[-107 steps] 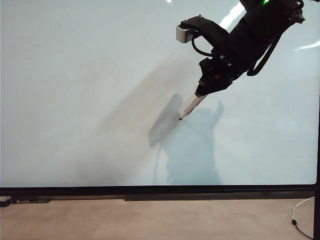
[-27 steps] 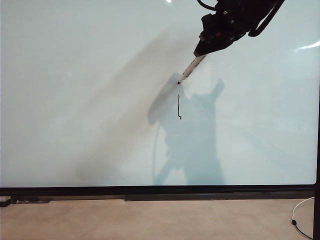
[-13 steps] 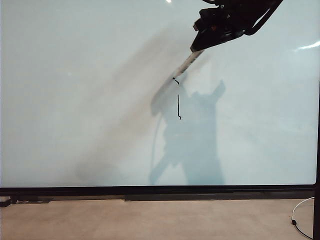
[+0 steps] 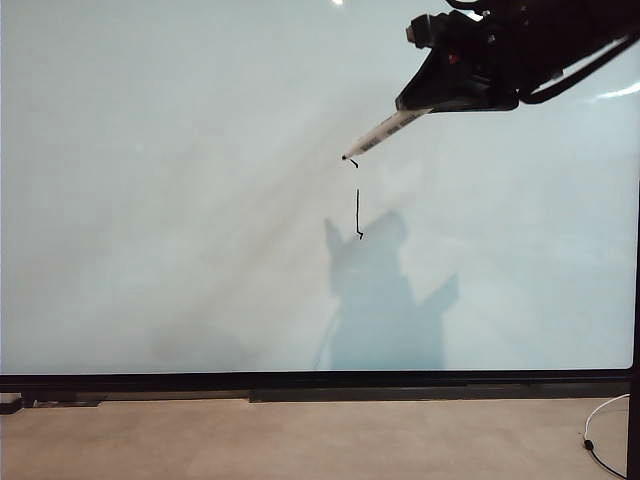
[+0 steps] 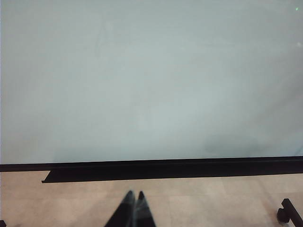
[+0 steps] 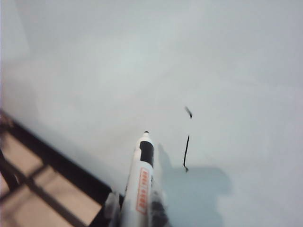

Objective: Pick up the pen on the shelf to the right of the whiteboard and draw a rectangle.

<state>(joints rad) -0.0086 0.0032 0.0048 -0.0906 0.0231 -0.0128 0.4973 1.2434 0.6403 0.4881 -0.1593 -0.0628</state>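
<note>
Exterior view is showing the right gripper (image 4: 418, 103) clamping the pen (image 4: 383, 132) slantwise at the whiteboard (image 4: 150, 200), tip by a short black stroke (image 4: 357, 212), while the left gripper (image 5: 134, 210) is sitting closed, holding nothing, out of that view

The right gripper (image 4: 405, 103) is matte black and wedge-shaped, with a small red mark and black cables looping at three o'clock. The left gripper (image 5: 134, 201) shows dark tapered fingertips.

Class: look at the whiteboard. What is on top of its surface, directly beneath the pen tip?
On the whiteboard, below the pen in the shut right gripper, are a short tick and a vertical line. The parked left gripper covers nothing.
</note>
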